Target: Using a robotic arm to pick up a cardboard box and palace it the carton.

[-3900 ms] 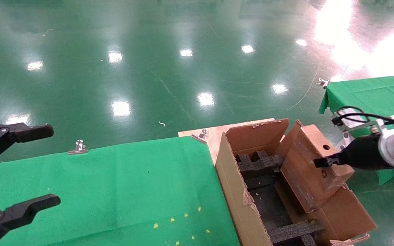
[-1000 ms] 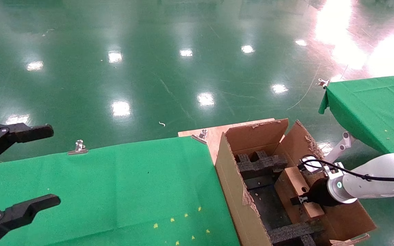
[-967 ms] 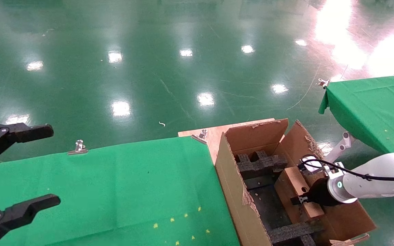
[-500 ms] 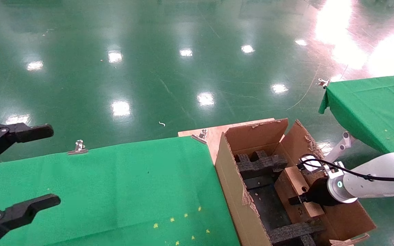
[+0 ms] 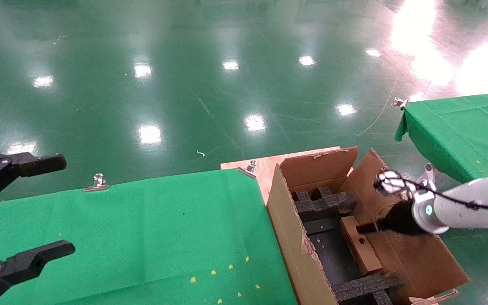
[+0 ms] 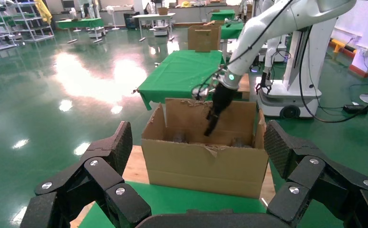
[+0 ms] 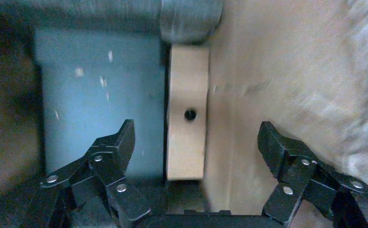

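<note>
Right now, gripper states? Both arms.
Left gripper: open, empty, parked over the green table.
Right gripper: open, empty, above the cardboard box in the carton.

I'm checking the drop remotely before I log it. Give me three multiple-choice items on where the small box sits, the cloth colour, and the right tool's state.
1. Where is the cardboard box?
A. inside the carton
B. on the cloth
C. on the floor

2. What colour is the table cloth?
A. blue
B. green
C. white

3. What state is the right tool in?
A. shut on the box
B. open, clear of the box
C. out of view

Answers: 1 A, it lies against the carton's right wall; 2 B, the cloth is green; 3 B, the right wrist view shows both fingers spread, the box beyond them.
</note>
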You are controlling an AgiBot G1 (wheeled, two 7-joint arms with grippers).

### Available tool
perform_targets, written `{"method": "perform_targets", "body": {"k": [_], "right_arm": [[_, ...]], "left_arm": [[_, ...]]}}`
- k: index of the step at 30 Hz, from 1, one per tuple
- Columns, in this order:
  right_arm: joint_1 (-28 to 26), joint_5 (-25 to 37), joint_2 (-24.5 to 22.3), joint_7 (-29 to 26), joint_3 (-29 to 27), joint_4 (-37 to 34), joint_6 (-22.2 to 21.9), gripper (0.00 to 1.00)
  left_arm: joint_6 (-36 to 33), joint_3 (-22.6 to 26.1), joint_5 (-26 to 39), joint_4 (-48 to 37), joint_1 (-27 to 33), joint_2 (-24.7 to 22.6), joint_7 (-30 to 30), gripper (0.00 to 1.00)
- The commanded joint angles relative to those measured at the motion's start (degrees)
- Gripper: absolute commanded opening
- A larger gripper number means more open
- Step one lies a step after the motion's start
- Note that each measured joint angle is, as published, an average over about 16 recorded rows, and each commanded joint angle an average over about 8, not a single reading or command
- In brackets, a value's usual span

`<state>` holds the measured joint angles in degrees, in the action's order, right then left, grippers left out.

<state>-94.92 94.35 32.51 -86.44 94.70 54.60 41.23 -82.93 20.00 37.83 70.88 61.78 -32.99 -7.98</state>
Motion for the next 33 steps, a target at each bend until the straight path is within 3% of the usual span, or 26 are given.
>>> {"method": "perform_targets", "body": {"k": [1,9,15,22,33], "right_arm": [[-1.29,0.78,-0.28,-0.33,-0.32,0.54,-0.18,1.00],[-9.50,-3.19,-0.62,1.94,-5.08,7.14,1.07,1.00],[-12.77,-15.75,-0.81,5.90,-10.16,10.95,5.65,1.00],[-13.44,-28.34,-0.92,10.23,-15.08,10.05,11.27,1.00],[-11.15,-30.83,-0.83,13.29,-18.40,10.02,13.35,1.00]], "left_arm": [[0.00,0.00,0.00,0.00,0.00,0.00,0.00,1.00],[0.00,0.00,0.00,0.00,0.00,0.00,0.00,1.00],[0.00,0.00,0.00,0.00,0.00,0.00,0.00,1.00],[0.02,0.00,-0.01,-0.01,-0.01,0.01,0.00,1.00],[0.03,0.00,-0.03,-0.01,-0.01,0.01,0.01,1.00]]}}
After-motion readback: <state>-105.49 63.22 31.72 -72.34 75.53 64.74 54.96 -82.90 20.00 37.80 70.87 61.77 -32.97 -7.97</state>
